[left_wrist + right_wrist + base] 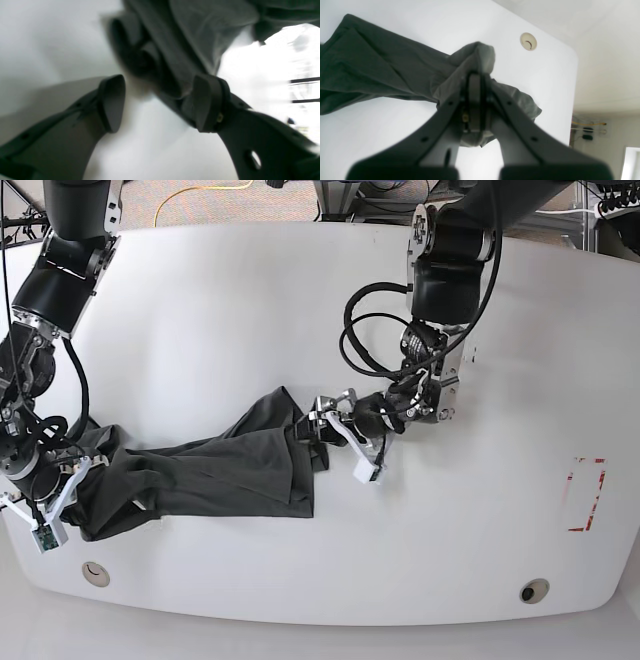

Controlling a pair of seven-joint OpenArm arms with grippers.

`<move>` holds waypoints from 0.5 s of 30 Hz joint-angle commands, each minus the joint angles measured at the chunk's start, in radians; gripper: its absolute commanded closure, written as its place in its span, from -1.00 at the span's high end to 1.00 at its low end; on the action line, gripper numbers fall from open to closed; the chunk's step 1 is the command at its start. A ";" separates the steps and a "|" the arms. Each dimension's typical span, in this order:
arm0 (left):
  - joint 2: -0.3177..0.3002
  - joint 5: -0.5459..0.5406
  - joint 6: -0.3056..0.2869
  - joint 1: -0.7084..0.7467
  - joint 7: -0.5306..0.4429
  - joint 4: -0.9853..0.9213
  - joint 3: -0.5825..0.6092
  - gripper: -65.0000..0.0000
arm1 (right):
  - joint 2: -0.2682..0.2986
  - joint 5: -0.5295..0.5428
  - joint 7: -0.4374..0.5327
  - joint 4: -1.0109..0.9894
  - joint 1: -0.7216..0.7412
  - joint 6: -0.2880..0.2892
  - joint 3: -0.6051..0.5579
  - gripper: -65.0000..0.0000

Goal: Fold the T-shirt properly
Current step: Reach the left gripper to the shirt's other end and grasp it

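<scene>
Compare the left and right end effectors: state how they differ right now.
The left end effector is open, jaws spread, with only one finger against the T-shirt; the right end effector is shut on a bunched end of it. In the base view the left sits at the shirt's middle-table end, the right near the table's edge. Both are dark grey.

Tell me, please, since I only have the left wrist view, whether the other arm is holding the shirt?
Observer: Yes, the right end effector is shut on a bunch of the shirt.
Operator: Where on the table is that?
Observer: Near its front edge, close to a round port.
Operator: How does the shirt lie overall?
Observer: In a long bunched band between both arms; the open left end effector is at its other end.
</scene>
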 commanded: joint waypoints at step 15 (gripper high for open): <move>0.005 -0.194 0.003 -0.097 -0.133 -0.266 0.122 0.10 | 0.011 0.013 0.031 0.018 0.026 -0.002 0.005 -1.00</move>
